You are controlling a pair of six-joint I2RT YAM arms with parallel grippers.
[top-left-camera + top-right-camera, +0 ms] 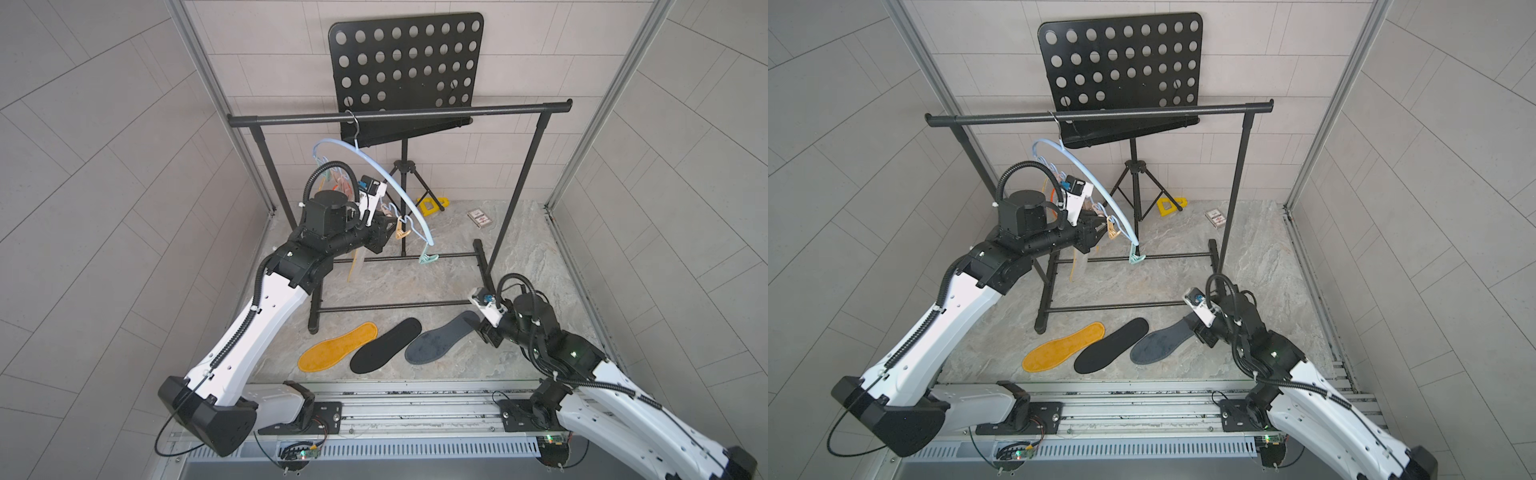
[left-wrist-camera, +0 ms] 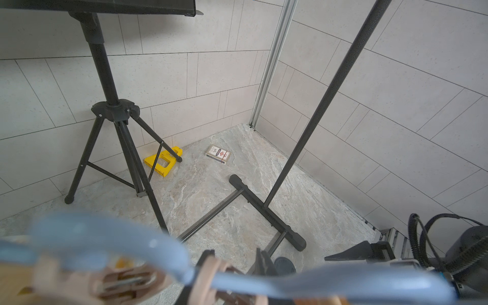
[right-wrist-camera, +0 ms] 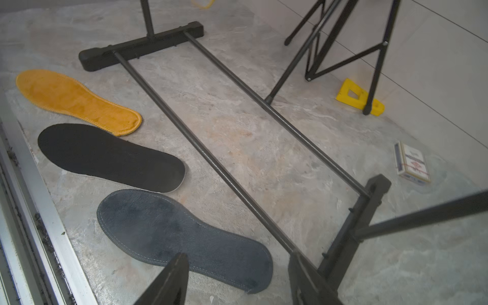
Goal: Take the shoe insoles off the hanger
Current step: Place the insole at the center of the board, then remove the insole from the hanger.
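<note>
mustard insole (image 3: 74,100), black insole (image 3: 105,155) and grey insole (image 3: 169,227) lie on the floor (image 3: 237,132), right gripper (image 3: 237,256) spread empty above the grey. left gripper (image 1: 384,226) is up at the clips (image 1: 401,232) of the hanger (image 1: 390,173) (its grip i cannot tell): pinch one clip wide, draw downward.

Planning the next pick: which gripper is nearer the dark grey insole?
Right. The right gripper hangs over the dark grey insole's end; the left gripper is up at the hanger, well away.
</note>
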